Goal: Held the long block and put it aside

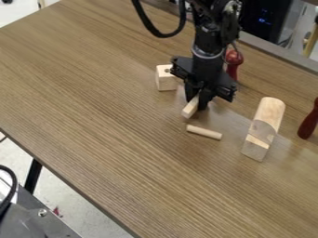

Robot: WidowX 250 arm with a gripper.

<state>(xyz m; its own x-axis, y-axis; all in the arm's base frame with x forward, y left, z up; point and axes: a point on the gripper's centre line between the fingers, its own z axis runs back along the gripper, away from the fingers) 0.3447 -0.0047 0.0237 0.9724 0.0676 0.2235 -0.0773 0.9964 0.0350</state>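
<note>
In the camera view, the gripper [195, 95] hangs over the worktop [118, 135], its fingers clamped on the long block [190, 108], which slants out toward seven o'clock. Taking that block as the clock's centre, a cube [166, 80] sits near eleven, a red handle [233, 60] at one, a dark red handle [308, 124] at three, a round-ended block [269, 115] just before four, and a dowel [203, 132] close by at five.
</note>
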